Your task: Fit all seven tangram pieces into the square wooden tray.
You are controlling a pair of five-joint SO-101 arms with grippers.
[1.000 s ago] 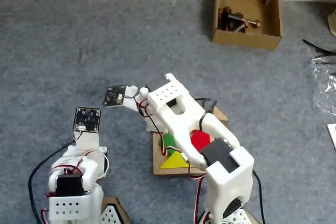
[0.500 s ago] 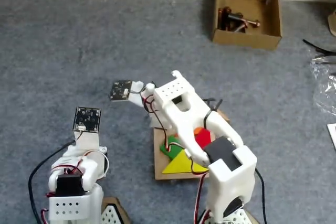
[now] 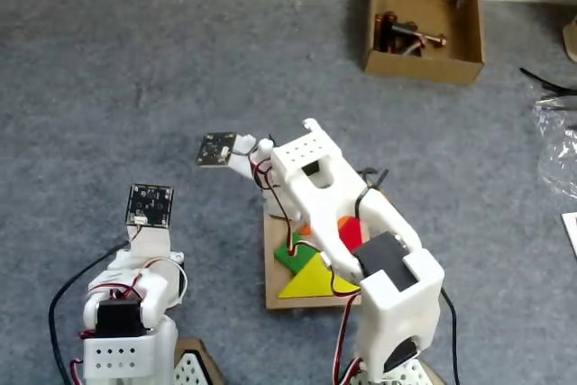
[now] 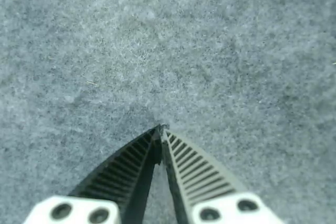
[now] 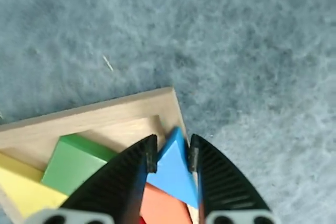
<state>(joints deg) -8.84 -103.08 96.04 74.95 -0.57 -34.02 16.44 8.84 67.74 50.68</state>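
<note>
The square wooden tray (image 3: 270, 293) lies on the grey carpet under my right arm (image 3: 311, 178). In it I see a yellow triangle (image 3: 311, 282), a green piece (image 3: 289, 255) and a red piece (image 3: 352, 233). In the right wrist view my right gripper (image 5: 172, 153) is shut on a blue triangle (image 5: 177, 176) at the corner of the tray (image 5: 105, 111), beside the green piece (image 5: 73, 162), the yellow piece (image 5: 21, 188) and an orange piece (image 5: 164, 209). My left gripper (image 4: 160, 129) is shut on nothing above bare carpet, near the left arm (image 3: 133, 299).
A cardboard box (image 3: 424, 59) with small parts stands at the back right. A clear plastic bag (image 3: 559, 146) and cables lie at the right edge. Grey carpet stretches to the left of the tray and behind it.
My right arm has swung back and to the right over the tray, uncovering more of the yellow and green pieces. The left arm has not moved.
</note>
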